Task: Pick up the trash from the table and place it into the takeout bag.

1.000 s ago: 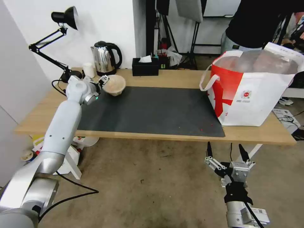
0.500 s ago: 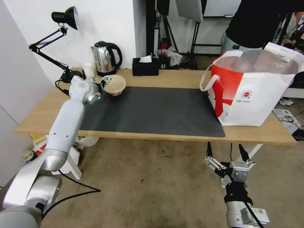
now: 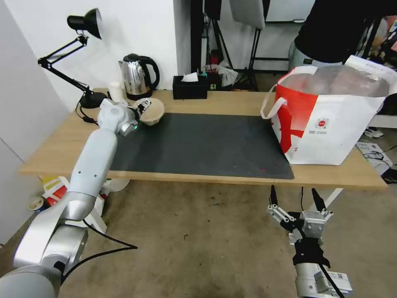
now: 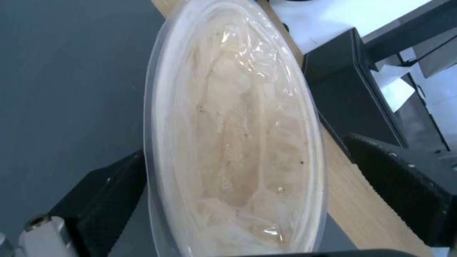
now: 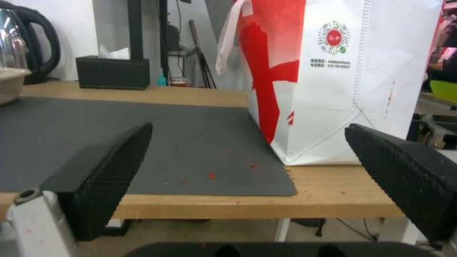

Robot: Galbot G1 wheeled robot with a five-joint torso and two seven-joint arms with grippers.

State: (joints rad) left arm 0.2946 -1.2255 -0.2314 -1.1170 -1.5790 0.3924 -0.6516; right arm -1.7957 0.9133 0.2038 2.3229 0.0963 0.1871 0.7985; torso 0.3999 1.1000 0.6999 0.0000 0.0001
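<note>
The long light-wood table (image 3: 231,103) with the large dark grey mat (image 3: 206,142) is seen across the head view. At the far left corner of the mat, the left gripper (image 3: 143,108) is open at the rim of the beige pulp bowl (image 3: 153,111), which is resting on the table; in the left wrist view the bowl (image 4: 238,142) is seen between the black fingers (image 4: 109,192), with a clear film lining visible inside it. Behind it, along the far edge of the table, a black desk lamp (image 3: 84,25), a small plain white cup (image 3: 115,90), a steel kettle with a black handle (image 3: 137,75) and a black tissue box (image 3: 190,87) are lined up. The middle of the mat is left open, with only small red crumbs (image 3: 263,169) near its near right corner. At the right end of the table, the large white-and-red takeout bag (image 3: 326,111) is stood upright, partly on the mat's right edge, its mouth open. A round red logo (image 5: 335,37) is printed on its white side, with small lines of print below that cannot be read. The right gripper (image 3: 294,200) is held in front of the near edge of the table, its fingers spread wide and empty.
</note>
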